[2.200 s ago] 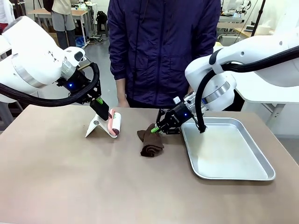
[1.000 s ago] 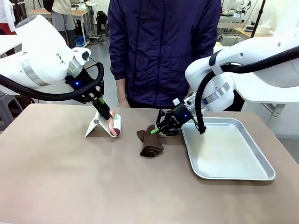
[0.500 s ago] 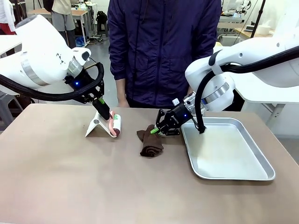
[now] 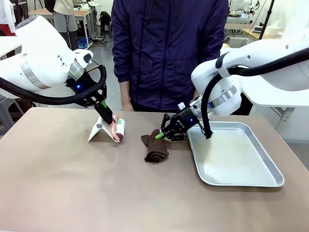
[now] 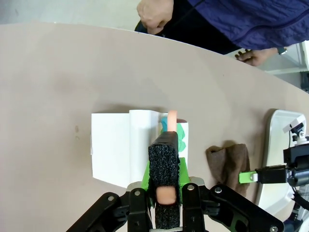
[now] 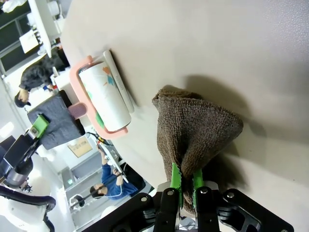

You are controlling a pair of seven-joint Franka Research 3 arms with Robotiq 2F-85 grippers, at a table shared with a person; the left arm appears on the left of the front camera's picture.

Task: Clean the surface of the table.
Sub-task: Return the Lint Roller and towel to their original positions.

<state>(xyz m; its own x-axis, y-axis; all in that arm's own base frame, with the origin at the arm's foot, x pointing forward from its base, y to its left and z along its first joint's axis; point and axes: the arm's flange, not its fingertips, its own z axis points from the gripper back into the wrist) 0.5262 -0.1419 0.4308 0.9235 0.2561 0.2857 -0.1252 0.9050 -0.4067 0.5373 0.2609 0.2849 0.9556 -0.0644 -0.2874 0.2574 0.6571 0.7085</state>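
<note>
Taupe-brown table (image 4: pixel 72 188) spread across the whole foreground, a person (image 4: pixel 169 48) in a dark blue jacket standing at its far edge. Left gripper (image 4: pixel 110 121) clamped on the black handle of a lint roller (image 4: pixel 119 128), roller head resting in a white stand (image 4: pixel 99 131) on the far-left part of the tabletop. From the left wrist, the same grip seen close: 2 green padded fingers (image 5: pixel 163 164) closed around the black handle, white stand (image 5: pixel 116 145) flat on the table (image 5: pixel 48 87) beneath. Right gripper (image 4: pixel 161 136) pinched shut on a brown cloth (image 4: pixel 155 149) (upper edge lifted, the rest bunched on the table, just left of the tray). From the right wrist, green pads (image 6: pixel 175 179) closed on the cloth (image 6: pixel 198 128), folds hanging toward the table (image 6: pixel 231 43), lint roller (image 6: pixel 104 99) near it. Silver metal tray (image 4: pixel 241 180) lying flat on the right side, just beside the cloth. One hand of the person (image 5: pixel 154 14) near the far table edge.
</note>
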